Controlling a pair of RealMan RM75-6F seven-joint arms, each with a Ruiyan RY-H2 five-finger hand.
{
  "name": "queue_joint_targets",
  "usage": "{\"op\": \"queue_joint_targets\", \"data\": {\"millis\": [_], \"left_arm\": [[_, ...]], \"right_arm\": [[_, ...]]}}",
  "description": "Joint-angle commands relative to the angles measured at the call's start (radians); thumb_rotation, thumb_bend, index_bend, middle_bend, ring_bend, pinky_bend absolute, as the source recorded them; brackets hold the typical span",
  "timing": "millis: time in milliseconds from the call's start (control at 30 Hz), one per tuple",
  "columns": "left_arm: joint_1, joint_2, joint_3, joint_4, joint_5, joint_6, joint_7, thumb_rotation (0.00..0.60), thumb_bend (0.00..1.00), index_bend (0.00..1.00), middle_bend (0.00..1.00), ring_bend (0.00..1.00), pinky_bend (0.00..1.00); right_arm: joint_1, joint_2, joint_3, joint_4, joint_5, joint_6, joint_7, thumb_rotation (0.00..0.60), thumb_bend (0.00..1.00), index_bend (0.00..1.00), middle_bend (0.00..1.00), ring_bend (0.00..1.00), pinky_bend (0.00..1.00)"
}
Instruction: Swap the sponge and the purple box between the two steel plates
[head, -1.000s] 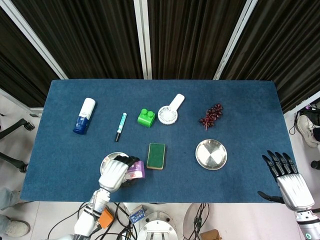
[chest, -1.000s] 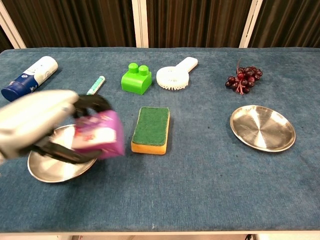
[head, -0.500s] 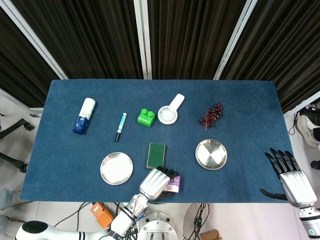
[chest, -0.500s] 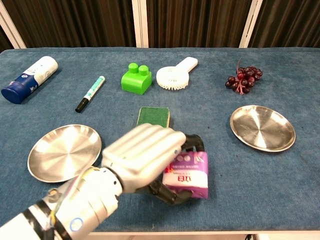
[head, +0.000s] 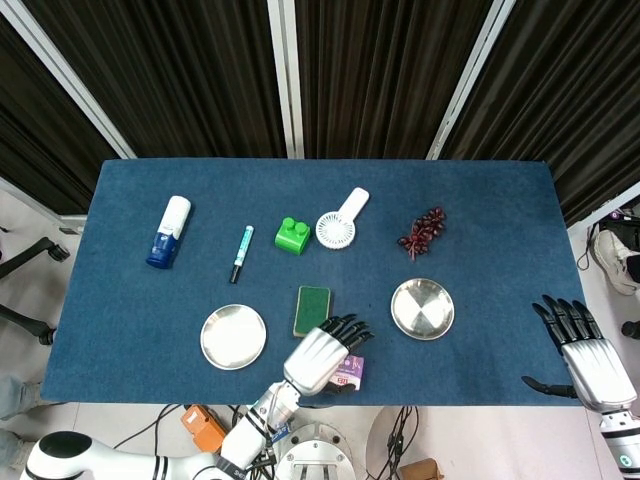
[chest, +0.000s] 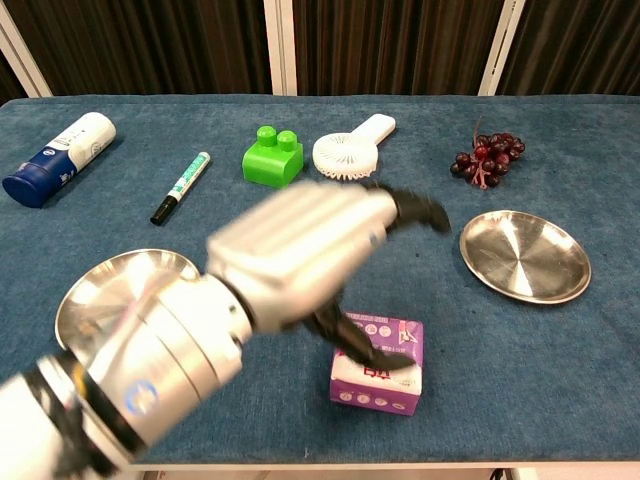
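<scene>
- My left hand (chest: 300, 255) hovers over the purple box (chest: 380, 365), fingers spread, gripping nothing
- Box lies on cloth, lower centre; sponge (head: 312, 310) between both plates; my right hand (head: 585, 350) splayed, lower right

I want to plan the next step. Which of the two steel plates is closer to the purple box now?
The right steel plate, near the grapes, looks slightly closer to the purple box; the left steel plate lies further off.
</scene>
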Motion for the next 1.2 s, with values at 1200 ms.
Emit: {"op": "queue_joint_targets", "data": {"millis": [1200], "left_arm": [[-0.187,0.024,-0.108,0.182,-0.511,-0.044,0.155,0.600,0.02,0.14,0.17,0.22,0.11]], "right_arm": [[-0.014,0.024,0.009,0.007,-0.049,-0.014,0.057,0.450,0.15,0.00,0.00,0.00,0.00]]}}
